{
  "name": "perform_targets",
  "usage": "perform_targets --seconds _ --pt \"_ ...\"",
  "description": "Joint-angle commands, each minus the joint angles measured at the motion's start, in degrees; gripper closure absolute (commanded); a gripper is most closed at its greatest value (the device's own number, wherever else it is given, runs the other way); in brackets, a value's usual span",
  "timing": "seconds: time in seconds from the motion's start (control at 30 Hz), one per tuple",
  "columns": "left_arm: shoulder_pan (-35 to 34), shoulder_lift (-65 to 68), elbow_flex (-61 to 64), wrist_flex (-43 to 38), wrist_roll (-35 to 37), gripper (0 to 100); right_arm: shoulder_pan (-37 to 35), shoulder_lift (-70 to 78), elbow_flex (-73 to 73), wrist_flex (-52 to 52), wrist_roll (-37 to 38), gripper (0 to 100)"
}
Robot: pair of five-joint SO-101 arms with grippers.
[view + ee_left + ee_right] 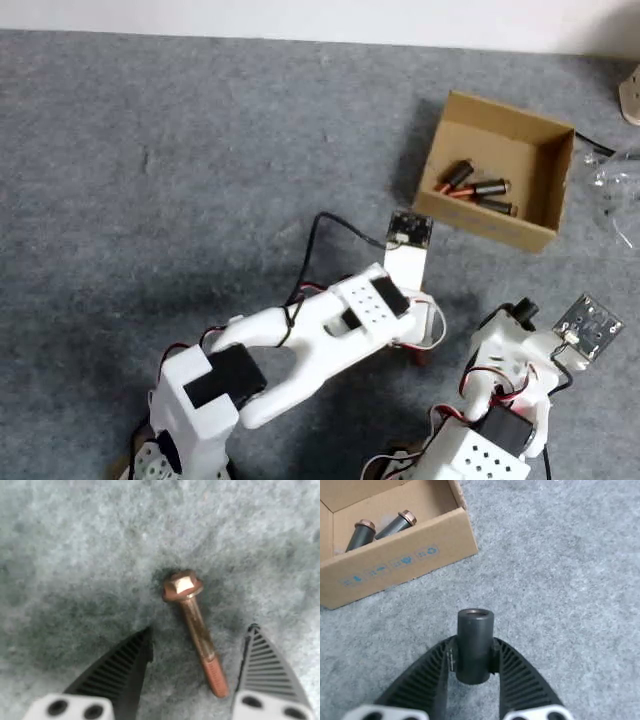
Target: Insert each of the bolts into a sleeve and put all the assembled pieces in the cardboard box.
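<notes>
A copper bolt (194, 625) with a hex flange head lies flat on the grey carpet. My left gripper (200, 630) is open just above it, one black finger on each side of the shank, touching nothing. My right gripper (473, 645) is shut on a black sleeve (472, 640), held upright with its open bore facing up. In the high view the sleeve (519, 312) shows at the right arm's tip, and the left gripper (424, 335) is low over the carpet beside it. The cardboard box (500, 228) holds three assembled pieces (480, 190); two assembled pieces (380, 527) show beyond the sleeve.
The box (395, 555) stands at the back right of the carpet, just beyond both grippers. Clear crumpled plastic lies to its right near the carpet's edge. Open grey carpet (200, 180) stretches to the left.
</notes>
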Motion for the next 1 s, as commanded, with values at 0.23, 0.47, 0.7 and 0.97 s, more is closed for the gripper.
perform_targets --seconds 0.23,0.47,0.7,0.97 --pt "-0.22 1.1 -0.92 0.7 0.26 73 0.75 -0.84 -0.48 -2.07 0.7 99.4" --pt "-0.22 1.1 -1.01 0.53 0.26 87 0.75 -0.84 -0.48 -2.07 0.7 99.4" --pt "-0.31 1.1 -1.01 0.53 -0.18 97 0.75 -0.84 -0.48 -2.07 0.7 99.4" --pt "-0.84 -3.12 -0.66 0.7 -0.26 99 0.66 -0.84 -0.48 -2.07 0.7 99.4"
